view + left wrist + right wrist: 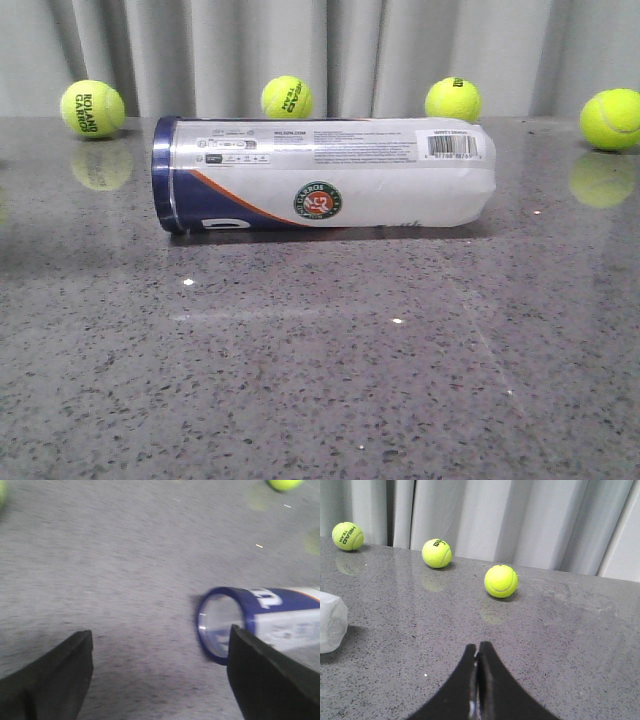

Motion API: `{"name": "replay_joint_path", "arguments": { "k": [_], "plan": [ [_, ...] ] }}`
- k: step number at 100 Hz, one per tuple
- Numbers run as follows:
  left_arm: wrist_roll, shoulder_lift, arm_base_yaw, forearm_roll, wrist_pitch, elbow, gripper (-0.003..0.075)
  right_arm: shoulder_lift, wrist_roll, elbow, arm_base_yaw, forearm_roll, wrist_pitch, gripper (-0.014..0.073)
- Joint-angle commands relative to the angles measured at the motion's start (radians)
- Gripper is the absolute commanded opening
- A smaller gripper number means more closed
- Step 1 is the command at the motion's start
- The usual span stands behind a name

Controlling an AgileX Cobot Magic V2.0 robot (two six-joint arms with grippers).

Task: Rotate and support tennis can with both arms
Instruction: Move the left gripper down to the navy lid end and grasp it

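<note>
The tennis can lies on its side on the grey speckled table, navy end band to the left, frosted end to the right, emblem and barcode facing me. No arm shows in the front view. In the left wrist view my left gripper is open and empty, and the can's navy end lies just beyond one finger. In the right wrist view my right gripper is shut and empty, and the can's frosted end sits well off to one side of it.
Several yellow tennis balls stand along the back by the grey curtain: one far left, one behind the can, one right of it, one far right.
</note>
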Motion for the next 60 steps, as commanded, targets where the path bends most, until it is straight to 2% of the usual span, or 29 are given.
{"name": "replay_joint_path", "arguments": {
  "k": [1, 30, 47, 60],
  "plan": [
    [0.104, 0.038, 0.002, -0.165, 0.039, -0.053, 0.0533, 0.012, -0.007, -0.026, -0.004, -0.011, -0.087, -0.0069],
    [0.359, 0.241, 0.002, -0.471, 0.271, -0.088, 0.0533, 0.012, -0.007, -0.026, -0.004, -0.011, -0.087, -0.0069],
    [0.411, 0.342, 0.000, -0.551, 0.367, -0.114, 0.0533, 0.012, -0.007, -0.026, -0.004, -0.011, -0.087, -0.0069],
    [0.439, 0.402, -0.032, -0.556, 0.378, -0.128, 0.0533, 0.012, -0.007, -0.026, -0.004, -0.011, -0.087, -0.0069]
  ]
}}
